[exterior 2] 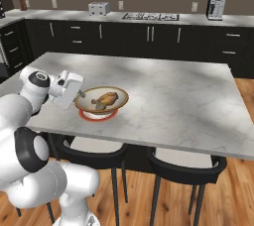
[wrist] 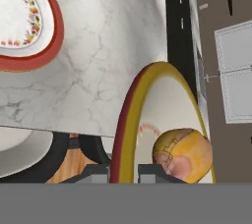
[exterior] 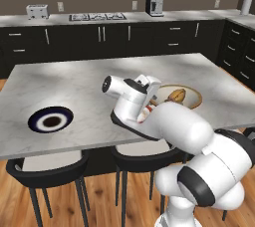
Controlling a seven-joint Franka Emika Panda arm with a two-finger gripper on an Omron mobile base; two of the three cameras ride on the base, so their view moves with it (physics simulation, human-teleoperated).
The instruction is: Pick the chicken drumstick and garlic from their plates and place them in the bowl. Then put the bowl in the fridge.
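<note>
Gripping the rim of the beige bowl (exterior 2: 101,102), the gripper (wrist: 123,171) is clamped on it above the red-rimmed plate (wrist: 29,26) on the marble island (exterior 2: 168,96).
Golden-brown drumstick (exterior 2: 105,99) lies inside; the garlic is hard to make out, and the arm (exterior: 164,126) partly hides the bowl.

A marble island (exterior: 74,86) with black stools (exterior: 47,171) stands on wood flooring (exterior 2: 233,190) before dark cabinets (exterior 2: 149,34).

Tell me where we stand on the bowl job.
Done: the chicken drumstick lies in the bowl; I can't make out the garlic. In hand: the claw is shut on the bowl's rim, lifted over the red-rimmed plate. Left: carrying it to the fridge.
</note>
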